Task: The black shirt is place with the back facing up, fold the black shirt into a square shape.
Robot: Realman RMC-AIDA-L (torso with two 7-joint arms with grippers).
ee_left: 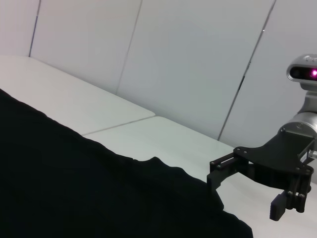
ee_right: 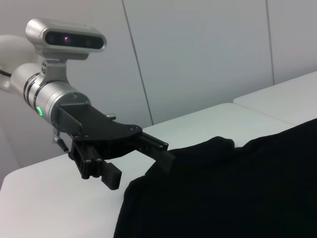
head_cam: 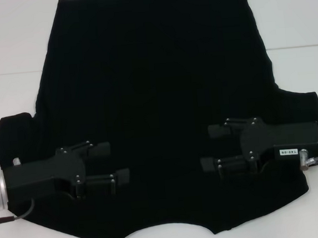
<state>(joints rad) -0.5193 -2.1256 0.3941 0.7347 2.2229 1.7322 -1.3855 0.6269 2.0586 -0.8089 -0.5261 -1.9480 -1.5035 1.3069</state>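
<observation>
Head view first: the black shirt (head_cam: 157,97) lies spread flat on the white table (head_cam: 8,48), plain side up with no print showing, collar end nearest the robot and hem far away. Both grippers hover over its near part, pointing inward at each other. The left gripper (head_cam: 108,164) sits just inside the left sleeve, the right gripper (head_cam: 216,146) just inside the right sleeve, and both have their fingers spread apart with nothing between them. Biggest risk I see from here: black fingers over black cloth, so a pinch could easily catch two layers or only skim the top and slip off, and then the fold would come out lopsided. If one arm grabs and the other misses, the shirt would drag sideways across the table. Left wrist view shows the right gripper (ee_left: 247,191) across the shirt, low at the sleeve edge, jaws parted, arm reaching in roughly level. Right wrist view shows the left gripper (ee_right: 136,163) the same way, both finger tips above the shirt.
</observation>
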